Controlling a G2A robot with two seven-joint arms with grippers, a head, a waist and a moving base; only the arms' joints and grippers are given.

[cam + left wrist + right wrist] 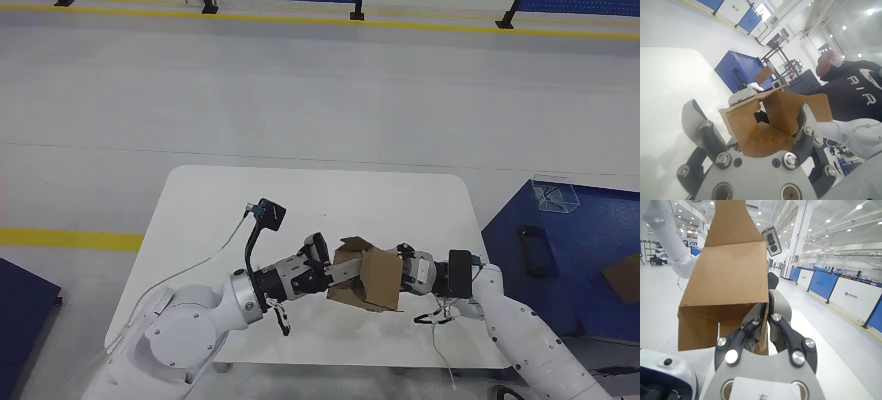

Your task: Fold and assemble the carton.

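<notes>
White table (220, 210) on a pale floor (300, 90) with yellow lines (60, 239), blue partitions (820, 283) beyond.

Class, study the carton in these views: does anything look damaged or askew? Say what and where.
Yes: the carton has ragged, torn flap edges and a blotchy, scuffed inner panel, seen in the left wrist view.

White table (250, 190); blue cabinet (590, 265) beside it.

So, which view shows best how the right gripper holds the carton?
The right wrist view: the right gripper pinches one wall of the carton between its fingers. The top view shows it small at the carton's side; the left wrist view shows part of it beyond the carton.
</notes>
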